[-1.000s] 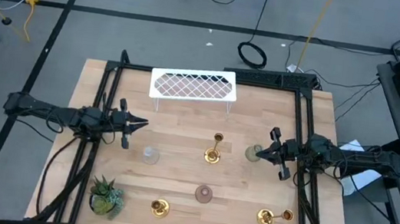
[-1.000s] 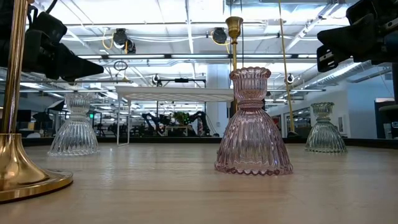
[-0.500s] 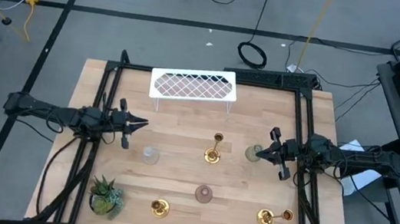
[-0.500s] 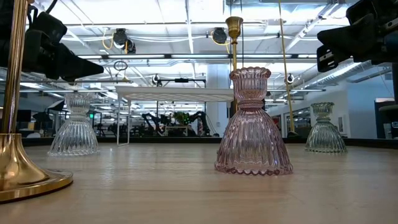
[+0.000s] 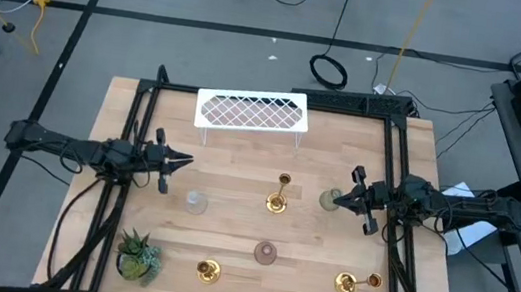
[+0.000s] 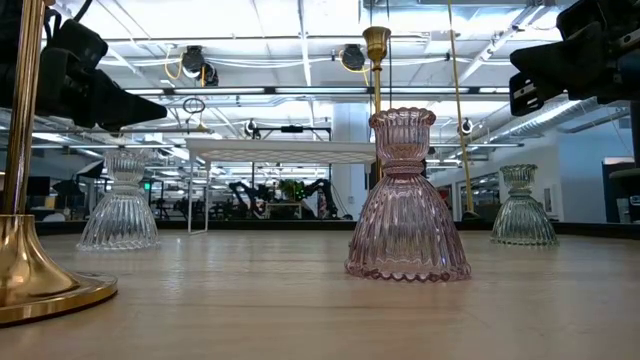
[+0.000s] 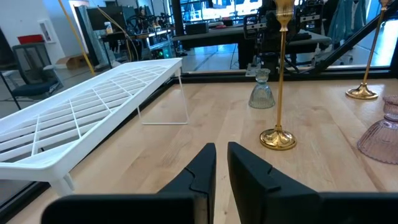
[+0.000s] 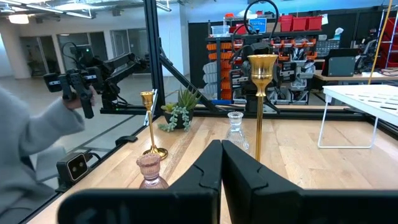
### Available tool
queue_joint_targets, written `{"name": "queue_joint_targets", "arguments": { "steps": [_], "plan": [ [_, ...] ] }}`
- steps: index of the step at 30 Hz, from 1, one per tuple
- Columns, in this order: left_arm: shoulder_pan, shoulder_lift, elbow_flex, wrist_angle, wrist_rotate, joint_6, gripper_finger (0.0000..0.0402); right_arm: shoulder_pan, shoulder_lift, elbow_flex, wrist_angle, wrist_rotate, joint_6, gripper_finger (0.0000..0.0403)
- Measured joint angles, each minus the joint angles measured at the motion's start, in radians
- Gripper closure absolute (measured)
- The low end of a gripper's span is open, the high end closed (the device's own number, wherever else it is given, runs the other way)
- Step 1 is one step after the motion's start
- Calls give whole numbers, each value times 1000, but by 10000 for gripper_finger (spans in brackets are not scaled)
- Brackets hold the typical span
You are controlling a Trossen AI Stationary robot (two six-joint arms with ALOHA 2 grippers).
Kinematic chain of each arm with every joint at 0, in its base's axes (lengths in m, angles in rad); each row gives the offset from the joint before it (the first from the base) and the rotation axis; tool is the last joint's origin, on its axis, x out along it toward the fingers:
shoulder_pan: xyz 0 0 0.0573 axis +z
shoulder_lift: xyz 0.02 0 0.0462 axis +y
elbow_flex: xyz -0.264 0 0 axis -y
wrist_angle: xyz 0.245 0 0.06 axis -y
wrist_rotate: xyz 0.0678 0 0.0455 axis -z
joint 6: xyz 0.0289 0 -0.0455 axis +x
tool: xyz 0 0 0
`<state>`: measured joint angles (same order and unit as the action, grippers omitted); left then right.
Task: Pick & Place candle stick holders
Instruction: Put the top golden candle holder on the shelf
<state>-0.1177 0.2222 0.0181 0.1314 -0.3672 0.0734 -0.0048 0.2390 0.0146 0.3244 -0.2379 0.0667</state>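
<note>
The left gripper (image 5: 186,161) hangs above the left side of the desk (image 5: 314,274), its jaws nearly shut with a thin gap between them and nothing held; the right gripper (image 5: 349,191) hangs over the right side, jaws closed together and empty, just beside the greenish glass holder (image 5: 331,199), though contact cannot be told. The candle stick holders are spread over the wood: a tall gold holder (image 5: 278,195) stands upright at the middle, a clear glass holder (image 5: 196,201) sits left of it below the left gripper, a pink glass holder (image 5: 266,254) stands nearer the front edge, a gold holder (image 5: 208,270) is at the front left and another gold holder (image 5: 355,282) stands upright at the front right. A white wire rack (image 5: 252,112) stands at the back edge, and a spiky potted plant (image 5: 136,255) sits in the front left corner
</note>
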Motion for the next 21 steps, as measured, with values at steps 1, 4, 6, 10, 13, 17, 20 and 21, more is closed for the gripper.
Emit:
{"name": "queue_joint_targets", "arguments": {
  "steps": [1, 4, 6, 10, 13, 17, 20, 21],
  "plan": [
    [0, 0, 0, 0, 0, 0, 353, 0, 0, 0, 0, 0, 0, 403],
    [0, 0, 0, 0, 0, 0, 353, 0, 0, 0, 0, 0, 0, 403],
    [0, 0, 0, 0, 0, 0, 353, 0, 0, 0, 0, 0, 0, 403],
    [0, 0, 0, 0, 0, 0, 353, 0, 0, 0, 0, 0, 0, 403],
    [0, 0, 0, 0, 0, 0, 353, 0, 0, 0, 0, 0, 0, 403],
    [0, 0, 0, 0, 0, 8, 353, 0, 0, 0, 0, 0, 0, 403],
    [0, 0, 0, -3, -22, 70, 353, 0, 0, 0, 0, 0, 0, 403],
    [0, 0, 0, -2, -44, 74, 353, 0, 0, 0, 0, 0, 0, 403]
  ]
}}
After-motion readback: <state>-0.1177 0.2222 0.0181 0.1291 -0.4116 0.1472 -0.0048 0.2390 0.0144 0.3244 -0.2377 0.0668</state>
